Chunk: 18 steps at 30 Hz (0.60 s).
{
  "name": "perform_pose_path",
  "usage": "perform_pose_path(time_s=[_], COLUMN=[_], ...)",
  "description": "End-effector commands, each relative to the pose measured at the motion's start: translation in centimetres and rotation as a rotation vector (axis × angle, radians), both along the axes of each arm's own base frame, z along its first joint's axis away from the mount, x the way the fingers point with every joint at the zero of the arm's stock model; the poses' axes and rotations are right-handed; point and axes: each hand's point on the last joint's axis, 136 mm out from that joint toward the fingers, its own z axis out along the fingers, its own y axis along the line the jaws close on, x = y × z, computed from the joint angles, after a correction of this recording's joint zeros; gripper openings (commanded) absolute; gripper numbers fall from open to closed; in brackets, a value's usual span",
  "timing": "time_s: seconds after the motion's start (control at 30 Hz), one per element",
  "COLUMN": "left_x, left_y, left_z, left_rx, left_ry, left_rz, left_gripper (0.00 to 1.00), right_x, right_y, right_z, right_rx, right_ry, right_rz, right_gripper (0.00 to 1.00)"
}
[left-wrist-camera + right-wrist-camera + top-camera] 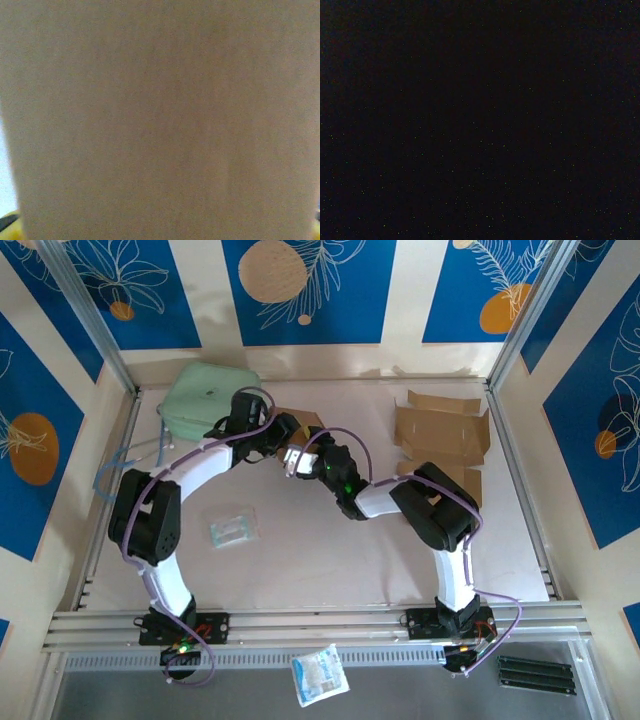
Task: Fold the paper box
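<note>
The brown paper box (306, 422) sits at the back middle of the table, mostly covered by the two arms that meet over it. My left gripper (271, 436) presses against its left side and my right gripper (299, 456) comes in from the right, close to the left one. The fingers are partly hidden in the top view. In the left wrist view a blurred brown cardboard face (160, 120) lies right against the lens. The right wrist view is black, so the jaws cannot be made out.
A pale green pouch (207, 397) lies at the back left. Flat brown cardboard blanks (441, 430) are stacked at the back right. A clear plastic packet (233, 527) lies left of centre, another packet (320, 675) beyond the front rail.
</note>
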Motion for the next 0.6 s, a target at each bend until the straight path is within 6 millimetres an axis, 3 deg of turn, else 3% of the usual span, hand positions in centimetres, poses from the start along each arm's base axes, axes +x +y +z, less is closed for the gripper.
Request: perform_pose_path(time_s=[0.0, 0.13, 0.2, 0.4, 0.5, 0.57], left_x=[-1.1, -0.9, -1.1, -2.3, -3.7, -4.9], left_y=[-0.5, -0.4, 0.1, 4.3, 6.8, 8.3], left_z=[3.4, 5.6, 6.3, 9.7, 12.0, 13.4], left_rx=[-0.030, -0.011, 0.036, 0.214, 0.354, 0.470], left_ry=[-0.060, -0.135, -0.161, -0.293, -0.391, -0.481], left_rz=[-0.032, -0.051, -0.065, 0.007, 0.015, -0.010], left_gripper=[0.66, 0.80, 0.84, 0.90, 0.92, 0.93], right_x=[-1.2, -1.8, -2.0, -3.4, -5.2, -8.1], right_y=[-0.5, -1.3, -1.8, -3.7, -4.6, -5.2], right_z=[0.5, -0.2, -0.2, -0.1, 0.3, 0.4], right_rx=[0.020, 0.009, 0.009, -0.005, -0.061, -0.131], right_ry=[0.050, 0.111, 0.141, 0.286, 0.434, 0.596], right_rz=[0.017, 0.006, -0.008, -0.028, -0.007, 0.065], right_gripper=[0.65, 0.48, 0.46, 0.45, 0.45, 0.44])
